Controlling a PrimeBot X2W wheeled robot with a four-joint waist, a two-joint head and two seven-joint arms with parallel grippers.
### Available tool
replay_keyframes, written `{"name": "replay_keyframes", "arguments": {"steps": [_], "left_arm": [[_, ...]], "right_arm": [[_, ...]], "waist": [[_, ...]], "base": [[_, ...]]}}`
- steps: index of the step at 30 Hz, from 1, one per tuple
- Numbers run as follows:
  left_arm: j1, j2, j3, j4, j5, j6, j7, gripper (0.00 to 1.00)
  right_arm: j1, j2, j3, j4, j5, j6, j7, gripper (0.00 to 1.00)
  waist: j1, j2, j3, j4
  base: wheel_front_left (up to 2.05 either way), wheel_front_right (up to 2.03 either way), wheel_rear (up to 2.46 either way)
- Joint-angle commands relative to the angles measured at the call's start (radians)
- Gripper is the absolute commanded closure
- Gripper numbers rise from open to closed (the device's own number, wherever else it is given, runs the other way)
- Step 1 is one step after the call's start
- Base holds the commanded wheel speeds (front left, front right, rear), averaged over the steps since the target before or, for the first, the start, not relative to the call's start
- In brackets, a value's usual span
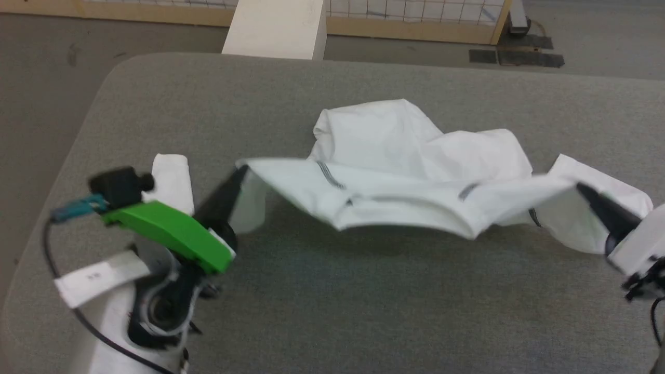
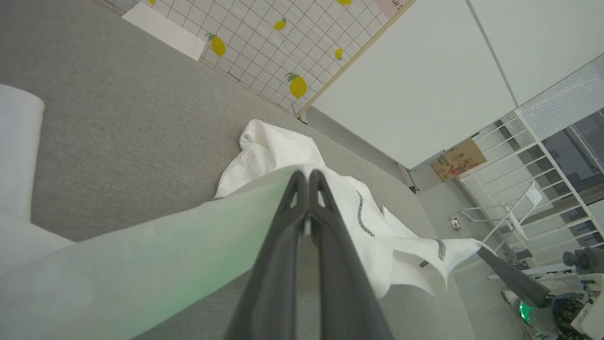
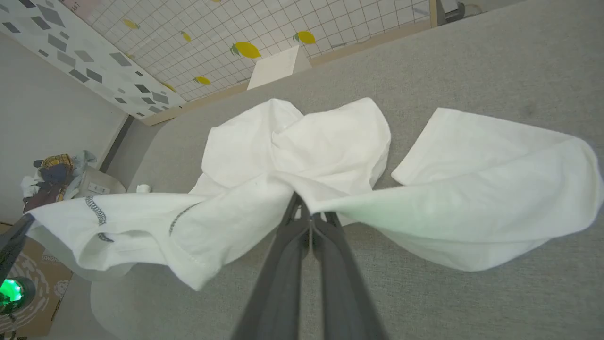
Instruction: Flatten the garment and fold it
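Tools: left tool (image 1: 240,174) and right tool (image 1: 582,189) both clamp the garment (image 1: 405,150) by one edge, lifted off the tabletop (image 1: 363,311); its bulk rests there. Soft, light cloth, sagging midway; probably best held at corners, taut.

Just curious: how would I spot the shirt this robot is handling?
Find the grey table. On it a white T-shirt is gripped by the left end effector and the right end effector. Unlike the stiff white box behind, it is crumpled cloth with dark zigzag stitches.
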Motion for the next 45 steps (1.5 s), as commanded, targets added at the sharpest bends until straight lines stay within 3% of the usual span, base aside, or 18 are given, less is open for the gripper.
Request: {"name": "replay_keyframes", "arguments": {"steps": [1,7,14,20,26,32,38,45], "left_arm": [[-0.05,0.01,0.027,-0.029,-0.003,0.0,-0.027,1.0],[-0.228,0.013,0.107,-0.074,0.007,0.006,-0.098,1.0],[-0.463,0.029,0.153,-0.012,0.016,0.006,-0.135,1.0],[-0.625,0.044,0.156,0.141,0.031,0.006,-0.143,1.0],[-0.8,0.064,0.122,0.344,0.082,0.012,-0.139,1.0],[-1.005,0.094,0.087,0.493,0.148,0.015,-0.153,1.0],[-1.236,0.123,0.075,0.615,0.229,0.034,-0.236,1.0],[-1.404,0.119,0.077,0.719,0.257,0.001,-0.363,1.0]], "right_arm": [[-0.047,0.0,-0.014,-0.027,0.028,-0.001,0.018,1.0],[-0.238,0.0,-0.102,-0.039,0.132,-0.001,0.071,1.0],[-0.486,0.0,-0.178,0.018,0.188,-0.001,0.096,1.0],[-0.634,0.0,-0.196,0.107,0.134,-0.001,0.113,1.0],[-0.831,0.0,-0.187,0.265,0.039,-0.001,0.063,1.0],[-1.064,0.0,-0.149,0.433,-0.077,-0.001,-0.051,1.0],[-1.329,0.0,-0.114,0.628,-0.176,-0.001,-0.261,1.0],[-1.544,0.0,-0.097,0.839,-0.232,-0.001,-0.506,1.0]], "waist": [[0.0,-0.0001,-0.022,-0.011],[0.0,-0.0001,-0.047,-0.016],[0.0,-0.0001,-0.059,-0.014],[0.0,-0.0001,-0.021,-0.02],[0.0,-0.0001,0.092,-0.033],[0.0,-0.0001,0.247,-0.055],[0.0,-0.0001,0.389,-0.08],[0.0,-0.0001,0.481,-0.073]], "base": [[0.0,0.0,0.0],[0.0,0.0,0.0],[0.0,0.0,0.0],[0.0,0.0,0.0],[0.0,0.0,0.0],[0.0,0.0,0.0],[0.0,0.0,0.0],[0.0,0.0,0.0]]}}
